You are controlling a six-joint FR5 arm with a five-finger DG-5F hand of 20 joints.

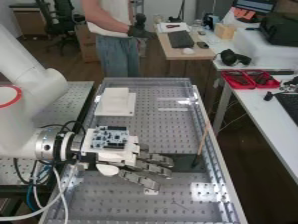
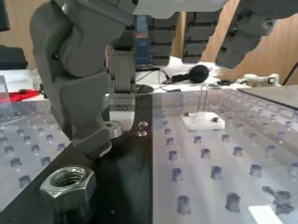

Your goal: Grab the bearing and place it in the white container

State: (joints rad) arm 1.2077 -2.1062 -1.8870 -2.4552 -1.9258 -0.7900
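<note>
In the wrist view the silver ring-shaped metal bearing (image 2: 114,129) is right by the tip of the dark grey thumb (image 2: 78,100), just below the pale tip of the nearest finger as seen there. The dark grey fingers (image 2: 122,70) of the hand (image 1: 156,170) are well spread, mostly straight with the thumb bent inward; whether the thumb touches the bearing, or grips it against the nearest finger's tip, I honestly cannot tell.

One edge of the bearing is hidden by the thumb, and what supports it is hard to make out. The silver hexagonal metal nut (image 2: 68,187) sits near the thumb tip, over the black flat strip (image 2: 123,175), its lower part lost in dark. In the high view the palm and fingers cover part of that strip, and the thumb is hard to pick out.

The wrist view shows the nut's threaded hole and the small white block (image 2: 203,121) with two screws. The high view gives the white rectangular container (image 1: 114,103) on the perforated clear-topped worktop (image 1: 156,137), well apart from the fingers, and the blue circuit board (image 1: 110,137) on the hand.
</note>
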